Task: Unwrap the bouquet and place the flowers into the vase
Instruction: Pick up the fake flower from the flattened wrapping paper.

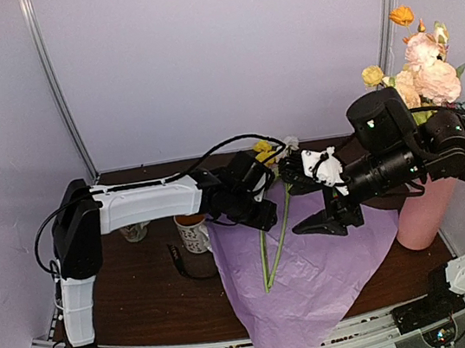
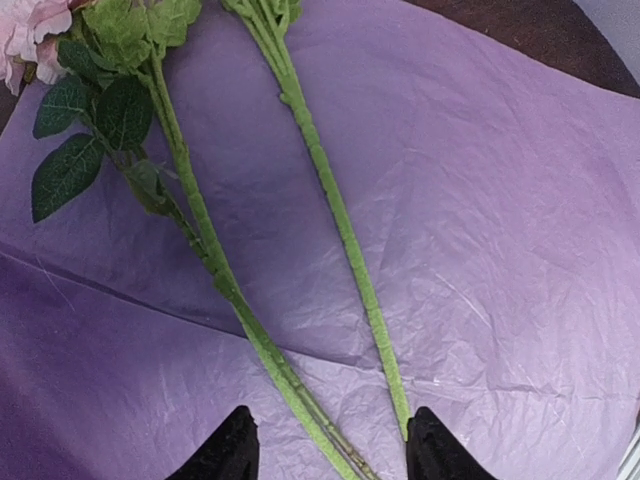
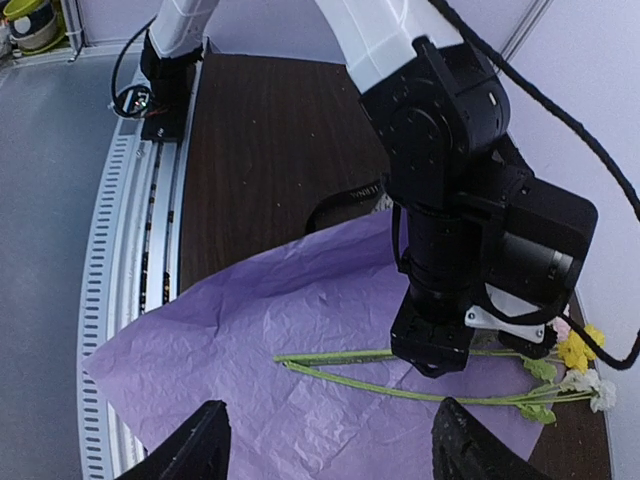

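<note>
Left tool (image 2: pixel 330 435) released over flower stems (image 2: pixel 341 225), right tool (image 3: pixel 332 425) released, vase (image 1: pixel 424 215) only overhead.

White arms (image 1: pixel 149 202) carry black joints (image 1: pixel 382 121) and cables (image 1: pixel 228 144).

left arm: white-and-black jointed left arm (image 1: pixel 145 202) extended level toward crinkled lilac tissue-paper sheet (image 1: pixel 318 279), wrist bent down over the sheet's far-left part | left gripper: black two-finger left gripper (image 2: pixel 325 450) pointed down close above the sheet, jaws parted | right arm: black-and-white right arm (image 1: pixel 405 157) extended over the sheet's right side | right gripper: black right gripper (image 3: pixel 330 445) hung above the sheet, jaws wide apart, empty
</note>
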`<move>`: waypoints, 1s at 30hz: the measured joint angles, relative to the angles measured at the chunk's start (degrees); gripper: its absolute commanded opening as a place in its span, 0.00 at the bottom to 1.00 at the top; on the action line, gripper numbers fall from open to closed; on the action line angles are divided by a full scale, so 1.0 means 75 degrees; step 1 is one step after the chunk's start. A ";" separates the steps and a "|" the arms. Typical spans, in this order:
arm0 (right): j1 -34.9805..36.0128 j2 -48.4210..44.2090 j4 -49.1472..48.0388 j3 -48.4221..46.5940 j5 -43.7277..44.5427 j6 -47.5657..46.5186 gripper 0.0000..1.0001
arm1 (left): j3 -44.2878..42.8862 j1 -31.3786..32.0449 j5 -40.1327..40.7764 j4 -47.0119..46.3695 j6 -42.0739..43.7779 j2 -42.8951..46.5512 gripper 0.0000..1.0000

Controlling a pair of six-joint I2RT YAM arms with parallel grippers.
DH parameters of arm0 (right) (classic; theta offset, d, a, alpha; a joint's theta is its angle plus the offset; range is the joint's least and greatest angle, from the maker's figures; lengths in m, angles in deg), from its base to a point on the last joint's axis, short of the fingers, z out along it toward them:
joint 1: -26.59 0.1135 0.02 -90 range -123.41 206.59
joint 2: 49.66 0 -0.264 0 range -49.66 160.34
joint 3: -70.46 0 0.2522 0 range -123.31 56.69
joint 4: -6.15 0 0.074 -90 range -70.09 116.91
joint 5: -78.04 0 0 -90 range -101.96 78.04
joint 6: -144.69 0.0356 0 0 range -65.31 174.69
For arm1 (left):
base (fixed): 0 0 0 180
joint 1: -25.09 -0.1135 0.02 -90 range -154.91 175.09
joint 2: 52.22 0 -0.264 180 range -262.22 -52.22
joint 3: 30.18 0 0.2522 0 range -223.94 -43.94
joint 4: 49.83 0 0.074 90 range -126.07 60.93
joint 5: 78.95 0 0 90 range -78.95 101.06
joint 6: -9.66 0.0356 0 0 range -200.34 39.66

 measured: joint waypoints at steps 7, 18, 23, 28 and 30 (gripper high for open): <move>-0.0082 -0.0874 -0.0399 0.1708 0.1332 -0.0574 0.72 | -0.0434 -0.0242 0.0003 0.0396 -0.0466 -0.0717 0.42; -0.1250 -0.1309 -0.1011 0.2664 0.1186 -0.0425 0.71 | -0.1215 -0.0644 0.0114 0.0670 -0.0985 -0.1335 0.29; -0.1478 -0.1425 -0.1195 0.2664 0.0970 -0.0280 0.71 | -0.1722 -0.0982 -0.0064 0.0595 -0.1116 -0.1667 0.30; -0.1562 -0.1428 -0.1282 0.2664 0.0822 -0.0216 0.71 | -0.2148 -0.1125 -0.0329 0.0408 -0.1233 -0.2072 0.35; -0.1588 -0.1428 -0.1303 0.2664 0.0787 -0.0181 0.71 | -0.2302 -0.1125 -0.0402 0.0402 -0.1271 -0.2232 0.35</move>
